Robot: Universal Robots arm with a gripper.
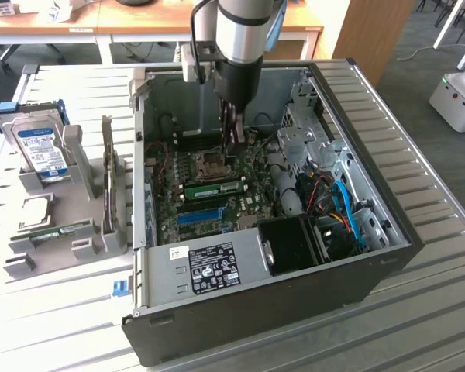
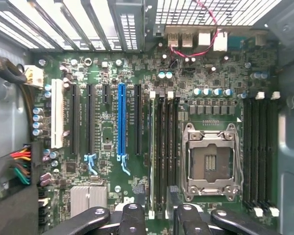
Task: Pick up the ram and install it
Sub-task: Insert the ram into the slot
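Hanging inside the computer box [image 1: 240, 271], the claw [image 2: 157, 196] is only partly open and holds nothing. Its dark fingers [image 2: 132, 215] stand on either side of the row of long slots, I think so they line up with it.

Right below the claw, the ram [image 2: 152, 156] stands on its thin edge in a slot beside the square metal socket [image 2: 210, 156]. It looks pushed in, though I cannot be sure it is all the way down.

The wrist view looks straight down, so the ram is just a thin pale line there. The exterior view shows the ram's [image 1: 215, 187] green side. It also shows the arm [image 1: 240, 39] reaching down, because the box lies on its side. On the exterior view's left, another green stick [image 1: 50, 232] lies on a gray rack [image 1: 77, 248].
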